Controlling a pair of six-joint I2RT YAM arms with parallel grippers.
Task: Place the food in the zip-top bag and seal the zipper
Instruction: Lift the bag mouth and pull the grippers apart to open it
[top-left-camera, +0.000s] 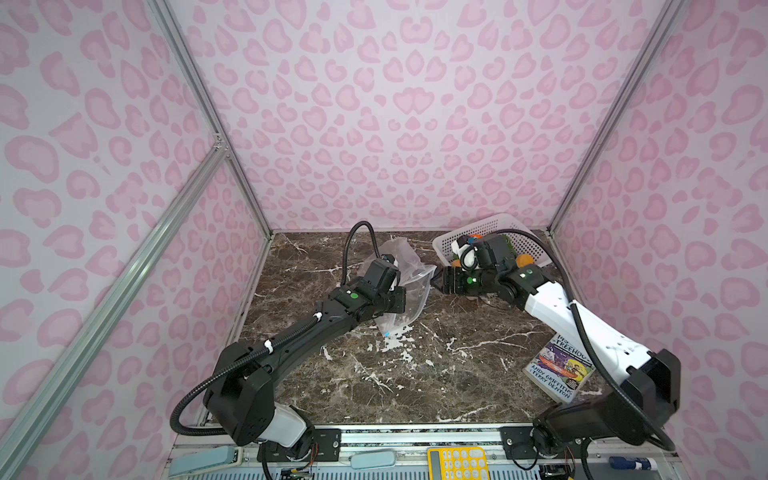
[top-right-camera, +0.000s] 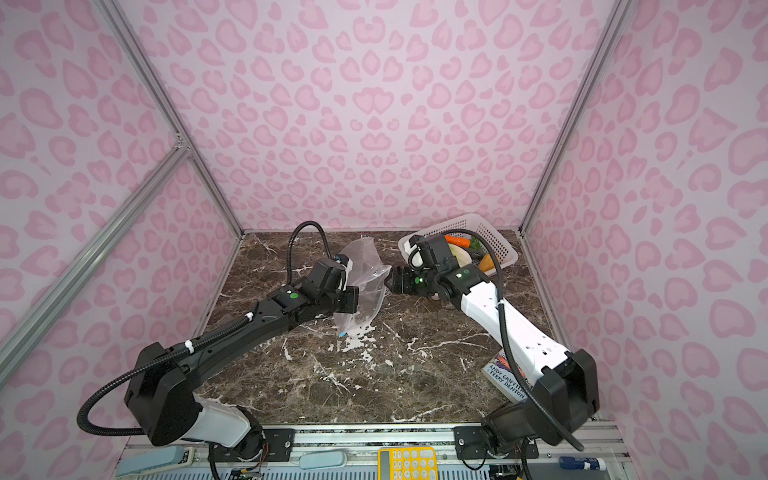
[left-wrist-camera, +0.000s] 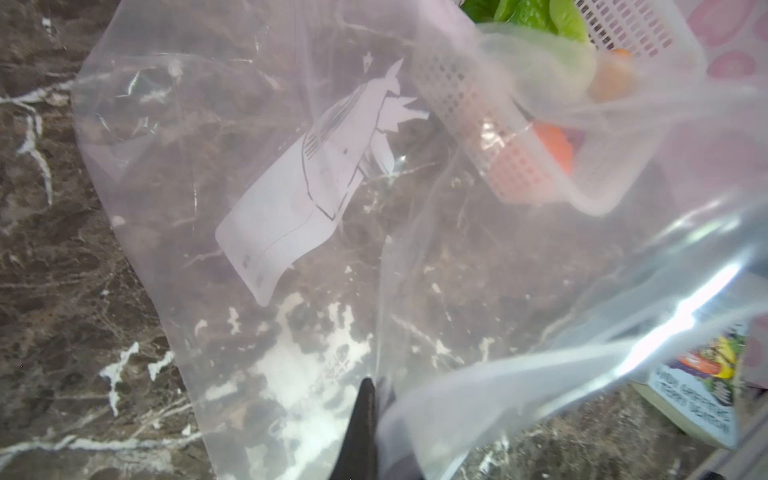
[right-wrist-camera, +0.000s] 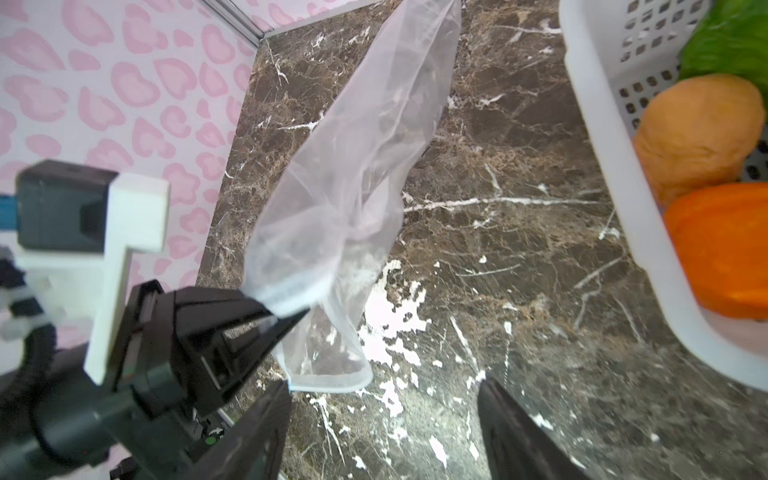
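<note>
Left fingers (right-wrist-camera: 253, 320) are closed tight, pinching the zip-top bag (right-wrist-camera: 353, 166) at its mouth edge, on or just beside the zipper (right-wrist-camera: 332, 388). Right fingers (right-wrist-camera: 513, 436) stand spread apart with nothing between them, close to the bag's mouth. Whether one of them brushes the rim cannot be told.

Position of the bag: toward the rear of the worktop (top-left-camera: 415, 374), between the two arms in both top views, and near the white basket (top-left-camera: 490, 224). The blue tab (top-left-camera: 387, 333) sits at the near end of the zipper. In the right wrist view the mouth shows as a partly open loop, so it is not sealed.

Contents of the bag: none found. The left wrist view looks straight through the film and its white printed patch (left-wrist-camera: 299, 187) to the marble beneath.

Position of the food: every piece that can be seen lies in the basket.
- Cabbage (right-wrist-camera: 731, 37).
- One potato (right-wrist-camera: 698, 133).
- A flat-topped orange piece (right-wrist-camera: 723, 253), probably the pumpkin.
- Carrot (top-right-camera: 457, 240).
- The second potato and the onion could not be confirmed, as the right arm hides part of the basket.

Assessment: the task is at the preparatory stage only. One side of the mouth is secured and the opening is partly formed. Outstanding items are every transfer of food from basket to bag, followed by closing the zipper along its whole length. No part of the task proper is judged complete.
</note>
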